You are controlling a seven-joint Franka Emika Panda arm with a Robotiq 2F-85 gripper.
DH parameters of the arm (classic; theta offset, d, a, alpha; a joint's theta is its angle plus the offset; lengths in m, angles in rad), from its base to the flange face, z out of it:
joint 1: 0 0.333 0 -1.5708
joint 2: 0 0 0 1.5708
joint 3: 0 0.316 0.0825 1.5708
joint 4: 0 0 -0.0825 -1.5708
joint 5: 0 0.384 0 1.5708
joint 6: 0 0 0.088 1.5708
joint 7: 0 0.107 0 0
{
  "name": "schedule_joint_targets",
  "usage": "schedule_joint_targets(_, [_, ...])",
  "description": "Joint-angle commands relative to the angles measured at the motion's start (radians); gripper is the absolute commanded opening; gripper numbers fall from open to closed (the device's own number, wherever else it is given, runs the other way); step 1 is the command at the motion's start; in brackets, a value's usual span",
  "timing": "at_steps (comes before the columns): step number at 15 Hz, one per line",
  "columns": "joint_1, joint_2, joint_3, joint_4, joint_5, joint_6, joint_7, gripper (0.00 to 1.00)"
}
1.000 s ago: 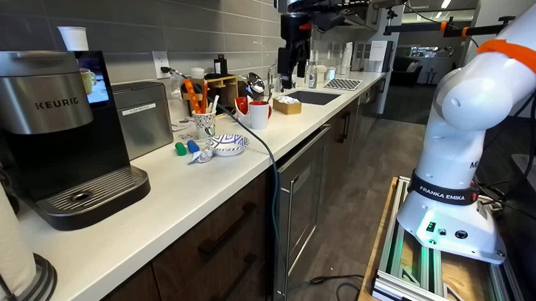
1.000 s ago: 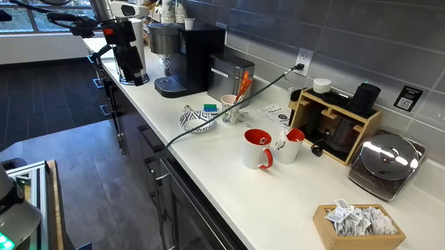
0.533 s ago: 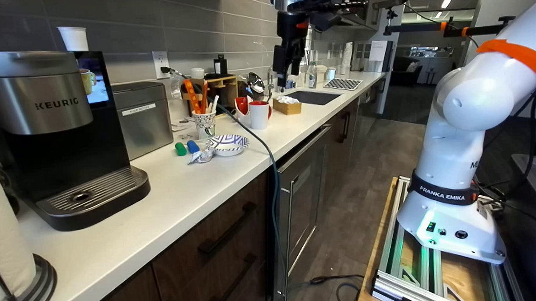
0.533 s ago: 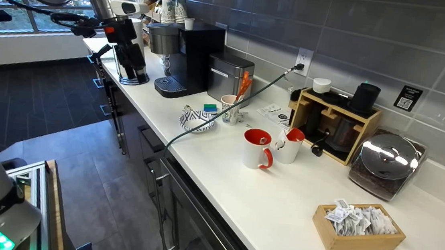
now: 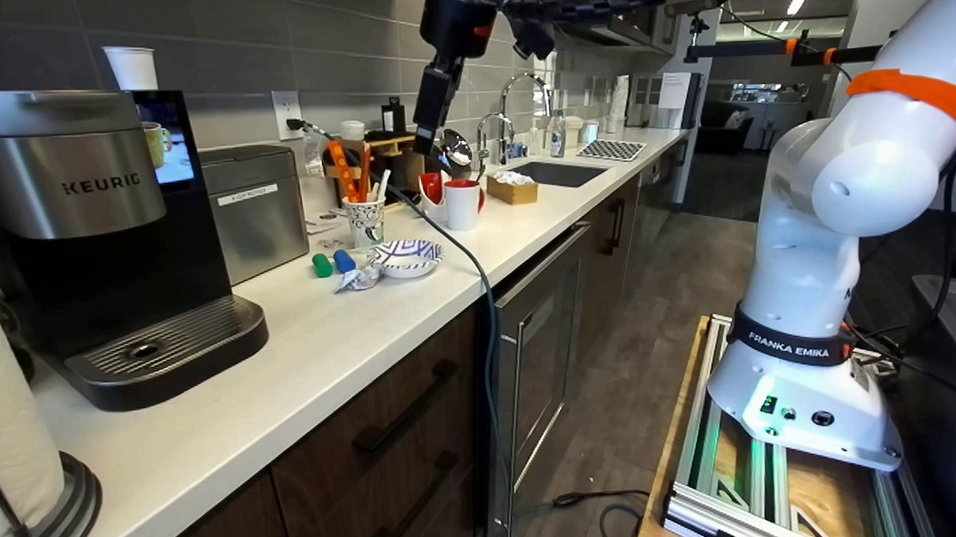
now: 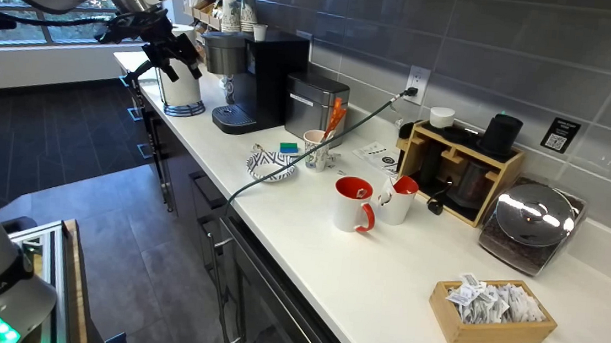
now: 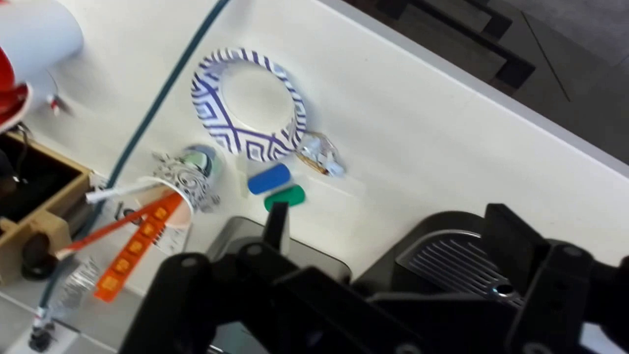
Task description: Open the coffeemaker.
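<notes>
The coffeemaker (image 5: 63, 182) is a black machine with a silver KEURIG band and a lit side screen. It stands on the counter at the left in an exterior view, and at the back in an exterior view (image 6: 277, 80). Its lid (image 5: 44, 114) is down. Its black drip tray (image 7: 442, 255) shows at lower right in the wrist view; the rest of it there is hidden behind the gripper. My gripper (image 7: 388, 210) is open with nothing between its fingers. It hangs tilted above the counter, apart from the coffeemaker, in both exterior views (image 5: 431, 109) (image 6: 185, 74).
A white paper cup (image 5: 132, 70) stands on top of the coffeemaker. A steel box (image 5: 258, 213) stands beside it, and a paper towel roll (image 6: 180, 86) on its other side. A cable (image 5: 483, 284) crosses the counter. A patterned bowl (image 7: 255, 98) and stick cup (image 7: 189, 182) stand nearby.
My gripper has moved toward the coffeemaker's end of the counter and tilted. In an exterior view it has risen, uncovering more of the paper towel roll. The coffeemaker has not changed.
</notes>
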Motion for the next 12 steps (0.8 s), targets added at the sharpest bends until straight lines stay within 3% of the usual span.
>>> schedule_joint_targets(1, [0.061,0.123,-0.005,0.133,-0.015,-0.014,-0.132,1.00])
schedule_joint_targets(5, [0.137,0.202,-0.032,0.232,0.036,-0.009,-0.326,1.00])
schedule_joint_targets(6, [0.109,0.150,-0.019,0.181,0.005,-0.003,-0.235,1.00])
schedule_joint_targets(11, [0.129,0.197,-0.026,0.227,0.014,-0.003,-0.299,1.00])
schedule_joint_targets(12, [0.136,0.189,-0.033,0.199,-0.011,0.080,-0.357,1.00])
